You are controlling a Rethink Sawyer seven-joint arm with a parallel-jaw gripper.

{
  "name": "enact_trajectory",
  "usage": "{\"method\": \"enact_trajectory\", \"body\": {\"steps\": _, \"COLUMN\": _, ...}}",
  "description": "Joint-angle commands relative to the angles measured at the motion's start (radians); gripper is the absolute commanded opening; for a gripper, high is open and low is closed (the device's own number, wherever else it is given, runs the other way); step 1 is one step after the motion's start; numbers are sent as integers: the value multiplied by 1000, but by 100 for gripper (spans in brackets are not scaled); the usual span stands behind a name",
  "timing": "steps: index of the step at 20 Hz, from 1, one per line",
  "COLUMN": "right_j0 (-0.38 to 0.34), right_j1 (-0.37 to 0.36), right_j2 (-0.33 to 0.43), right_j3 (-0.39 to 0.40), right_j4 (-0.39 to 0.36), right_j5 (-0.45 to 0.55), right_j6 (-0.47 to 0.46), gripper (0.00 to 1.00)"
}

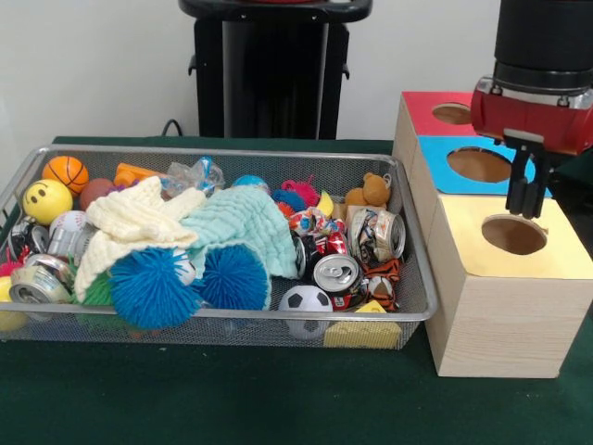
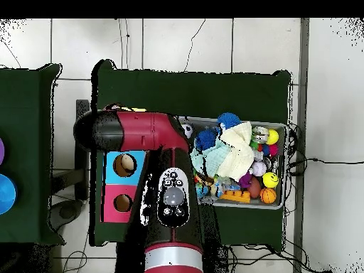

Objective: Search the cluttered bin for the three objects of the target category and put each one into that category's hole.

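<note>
Overflowing mesh bin (image 1: 419, 278): balls, cans, cloths.

No text, brand or number can be read; the cans (image 1: 335, 274) at the bin's (image 1: 222, 154) four o'clock carry only blurred print.

Red and black arm (image 2: 153, 153) lay across the box (image 2: 114, 186), covering its upper end; 2 holes showed, blue and pink panels. Wire bin (image 2: 279, 129) beside it held balls and cloths.
</note>
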Motion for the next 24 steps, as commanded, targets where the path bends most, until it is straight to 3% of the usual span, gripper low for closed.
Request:
{"method": "enact_trajectory", "body": {"steps": 1, "right_j0": -75, "right_j1": -42, "right_j2": -2, "right_j3": 77, "right_j4": -71, "right_j5": -28, "right_j6": -36, "gripper": 0}}
{"method": "enact_trajectory", "body": {"steps": 9, "right_j0": -118, "right_j1": -61, "right_j2": -5, "right_j3": 95, "right_j4": -140, "right_j5": -66, "right_j6": -82, "gripper": 0}}
{"method": "enact_trajectory", "body": {"steps": 13, "right_j0": -141, "right_j1": -73, "right_j2": 13, "right_j3": 109, "right_j4": -146, "right_j5": -31, "right_j6": -72, "gripper": 0}}
{"method": "enact_trajectory", "body": {"steps": 20, "right_j0": -84, "right_j1": -99, "right_j2": -69, "right_j3": 179, "right_j4": -114, "right_j5": 29, "right_j6": 105, "gripper": 0}}
{"method": "enact_trajectory", "body": {"steps": 24, "right_j0": -79, "right_j1": -101, "right_j2": -98, "right_j3": 209, "right_j4": -94, "right_j5": 53, "right_j6": 129, "gripper": 0}}
